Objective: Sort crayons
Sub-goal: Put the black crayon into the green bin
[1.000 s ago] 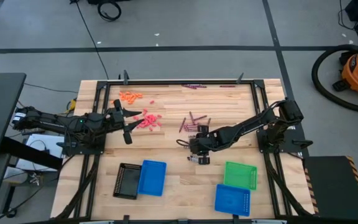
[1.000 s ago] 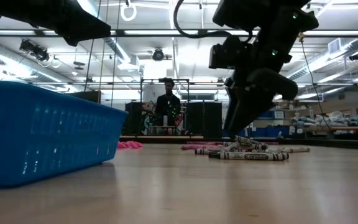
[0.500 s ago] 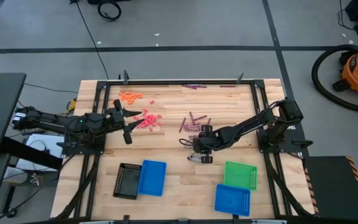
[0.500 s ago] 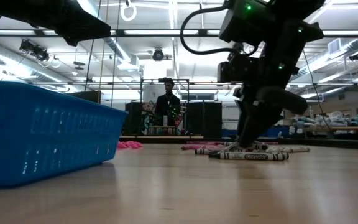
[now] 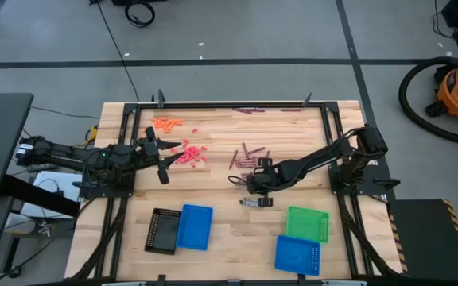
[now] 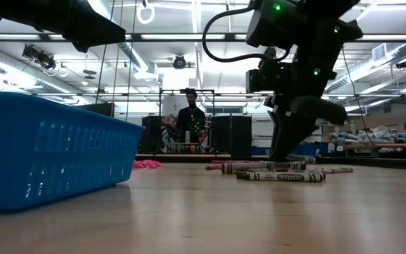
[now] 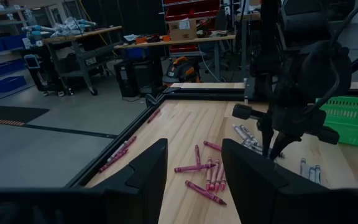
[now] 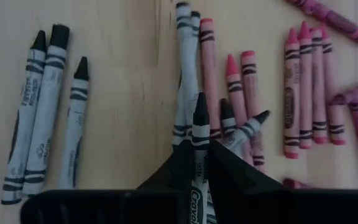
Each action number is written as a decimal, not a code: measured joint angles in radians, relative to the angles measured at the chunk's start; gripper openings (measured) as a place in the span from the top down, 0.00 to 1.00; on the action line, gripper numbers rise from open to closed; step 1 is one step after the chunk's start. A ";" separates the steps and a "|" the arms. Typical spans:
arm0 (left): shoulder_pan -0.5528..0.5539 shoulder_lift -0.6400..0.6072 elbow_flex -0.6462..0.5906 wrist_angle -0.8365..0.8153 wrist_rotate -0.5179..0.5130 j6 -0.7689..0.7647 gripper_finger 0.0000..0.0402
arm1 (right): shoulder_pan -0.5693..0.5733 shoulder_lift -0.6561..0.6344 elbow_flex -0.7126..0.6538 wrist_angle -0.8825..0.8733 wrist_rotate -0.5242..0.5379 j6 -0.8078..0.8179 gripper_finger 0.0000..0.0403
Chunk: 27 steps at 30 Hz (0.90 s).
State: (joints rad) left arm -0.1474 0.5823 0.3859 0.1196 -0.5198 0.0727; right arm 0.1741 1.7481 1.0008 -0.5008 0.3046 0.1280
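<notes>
Crayons point(image 8: 200, 146), slim paper-wrapped sticks, pointed tips, wooden table point(image 8: 129, 93)

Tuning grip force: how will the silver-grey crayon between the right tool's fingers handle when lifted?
Silver-grey crayon looks like a thin, stiff stick, probably very light. Its round, paper-wrapped body may roll or twist in the right tool. Hard squeezing might snap it.

Bright overhead strip lighting, dim backlit low view, soft close-up blur, faint shadows.

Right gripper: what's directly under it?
Under the right gripper, a grey crayon sits between its jaws, amid other grey crayons and pink crayons on the table. The gripper covers the crayon's lower end.
</notes>
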 joint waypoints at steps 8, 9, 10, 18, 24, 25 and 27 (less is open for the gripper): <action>0.000 0.000 0.000 0.000 0.000 0.000 0.59 | -0.002 -0.001 0.094 -0.136 0.019 -0.005 0.89; 0.000 0.000 0.000 0.000 0.000 -0.001 0.59 | -0.002 -0.001 0.105 -0.145 0.019 -0.004 0.88; 0.000 0.000 0.000 0.000 0.000 -0.001 0.59 | -0.002 -0.001 0.115 -0.152 0.019 -0.004 0.88; 0.000 0.000 0.000 -0.004 0.000 -0.010 0.59 | -0.001 -0.002 0.212 -0.294 -0.039 0.061 0.88; 0.000 0.000 0.000 -0.006 0.000 -0.010 0.59 | 0.026 -0.002 0.346 -0.506 -0.237 0.199 0.88; 0.000 0.000 0.000 -0.006 0.000 -0.010 0.59 | 0.030 -0.002 0.366 -0.545 -0.271 0.228 0.88; 0.000 0.000 0.000 -0.010 0.000 -0.010 0.59 | 0.039 -0.002 0.397 -0.620 -0.351 0.294 0.88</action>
State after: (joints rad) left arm -0.1471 0.5823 0.3859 0.1097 -0.5198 0.0624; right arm 0.2130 1.7466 1.3983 -1.1207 -0.0462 0.4224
